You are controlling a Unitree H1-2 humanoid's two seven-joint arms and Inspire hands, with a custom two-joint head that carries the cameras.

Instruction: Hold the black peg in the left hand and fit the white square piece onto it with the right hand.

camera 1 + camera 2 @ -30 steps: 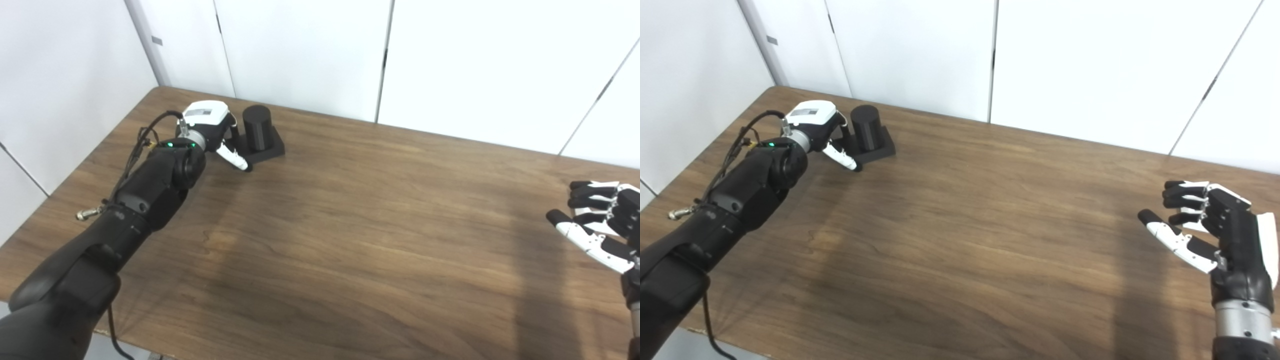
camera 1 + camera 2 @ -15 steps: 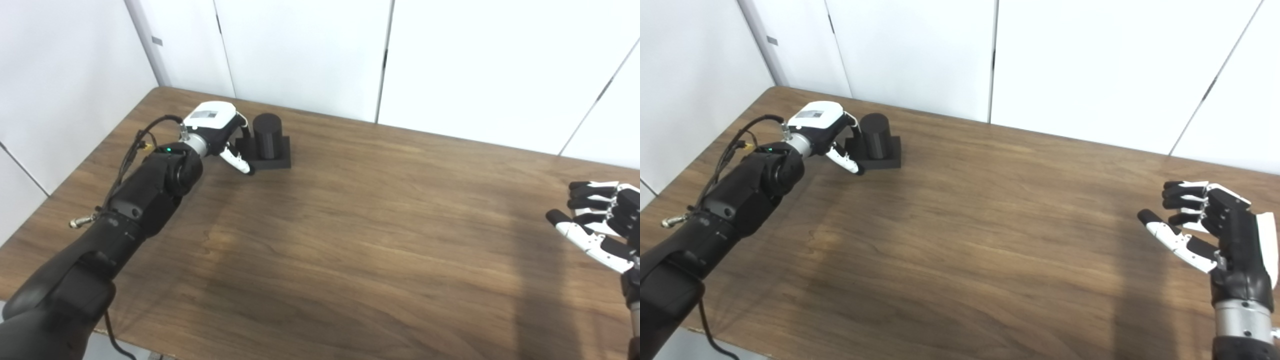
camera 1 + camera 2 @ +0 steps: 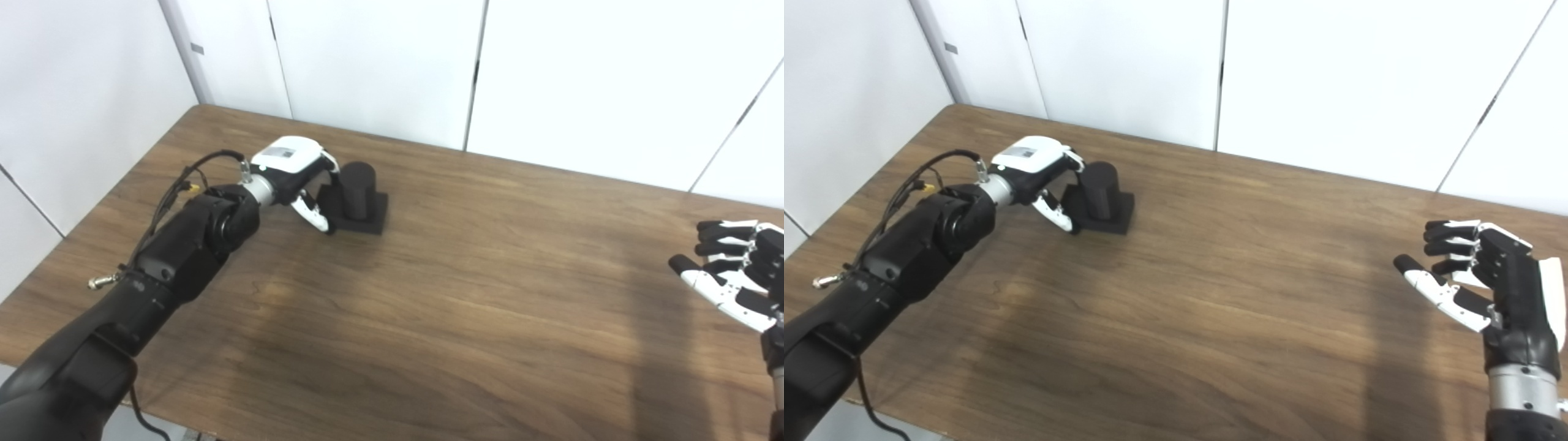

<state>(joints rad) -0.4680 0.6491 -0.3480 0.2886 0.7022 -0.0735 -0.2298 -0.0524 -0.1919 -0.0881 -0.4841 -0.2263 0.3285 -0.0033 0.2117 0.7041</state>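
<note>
The black peg (image 3: 359, 191) is a short cylinder on a square black base (image 3: 375, 219), on the back left of the wooden table (image 3: 465, 294). My left hand (image 3: 295, 170) is part open against the peg's left side, with the thumb down by the base's left corner. The peg stands upright. My right hand (image 3: 1488, 278) is open and empty, held above the table's right edge with its fingers half curled. No white square piece is in view.
White wall panels (image 3: 380, 61) stand right behind the table's far edge. A cable (image 3: 184, 184) loops along my left forearm. The table's left edge runs close beside my left arm.
My left hand has moved the black peg and its base to the right and toward me across the table. The right hand has stayed still. The camera has shifted slightly.
</note>
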